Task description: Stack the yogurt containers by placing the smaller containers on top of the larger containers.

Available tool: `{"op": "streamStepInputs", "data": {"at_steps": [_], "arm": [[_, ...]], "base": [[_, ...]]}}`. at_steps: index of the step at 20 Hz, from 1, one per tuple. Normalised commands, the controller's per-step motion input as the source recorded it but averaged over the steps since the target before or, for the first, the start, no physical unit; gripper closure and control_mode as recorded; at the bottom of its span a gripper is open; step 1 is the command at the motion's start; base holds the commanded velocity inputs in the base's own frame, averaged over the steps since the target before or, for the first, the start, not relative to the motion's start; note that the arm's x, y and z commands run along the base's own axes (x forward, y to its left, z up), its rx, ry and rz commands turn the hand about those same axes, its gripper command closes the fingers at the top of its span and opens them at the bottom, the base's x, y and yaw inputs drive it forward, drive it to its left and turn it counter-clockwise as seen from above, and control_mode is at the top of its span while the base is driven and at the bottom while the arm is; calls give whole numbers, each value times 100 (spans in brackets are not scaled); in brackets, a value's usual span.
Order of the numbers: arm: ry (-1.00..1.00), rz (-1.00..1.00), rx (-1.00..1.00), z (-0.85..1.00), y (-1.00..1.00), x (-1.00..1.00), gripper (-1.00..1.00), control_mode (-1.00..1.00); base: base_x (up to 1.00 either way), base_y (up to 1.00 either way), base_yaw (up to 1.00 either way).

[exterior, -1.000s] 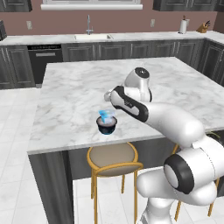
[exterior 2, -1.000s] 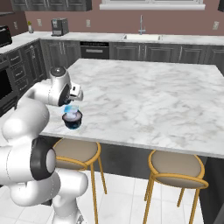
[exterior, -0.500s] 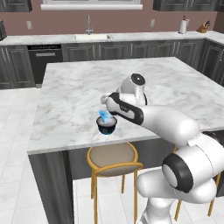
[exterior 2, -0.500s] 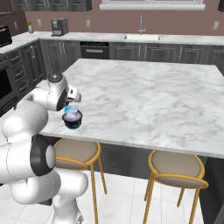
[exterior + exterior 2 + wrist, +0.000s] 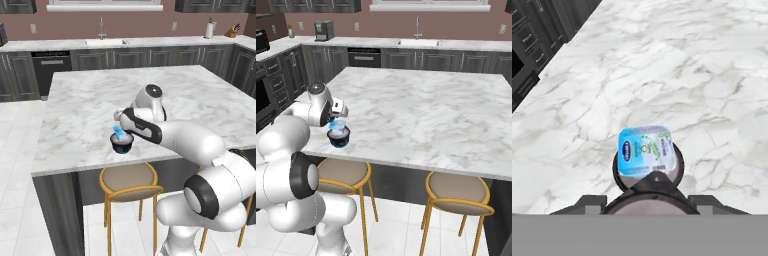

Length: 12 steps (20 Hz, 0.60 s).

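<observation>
Gripper (image 5: pixel 121 131) directly above blue cup (image 5: pixel 120 134), which sits on wide dark cup (image 5: pixel 122 145). Tiny cup held. Next: lower the tiny cup onto the blue cup, let go.

Marble island (image 5: pixel 90 100), 2 stools (image 5: pixel 458 192)

white marble surface (image 5: pixel 85 100), two gold stools (image 5: pixel 458 194) tucked under it, dark cabinets (image 5: pixel 150 57), sink (image 5: pixel 106 42) below a window, reddish-brown wall (image 5: pixel 391 22), pale tiled floor (image 5: pixel 20 220).

The arm (image 5: pixel 165 132) has swung its elbow lower and closer over the blue cup (image 5: pixel 120 132).
</observation>
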Motion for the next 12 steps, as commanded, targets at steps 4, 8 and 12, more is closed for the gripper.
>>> {"op": "streamStepInputs", "data": {"at_steps": [4, 8, 12], "arm": [[2, 0, -4, 0, 1, 1, 100, -100], [0, 0, -2, -1, 3, 6, 100, -100], [0, 0, 0, -12, 4, 7, 100, -100]], "base": [[0, 0, 0], [0, 0, 0], [0, 0, 0]]}}
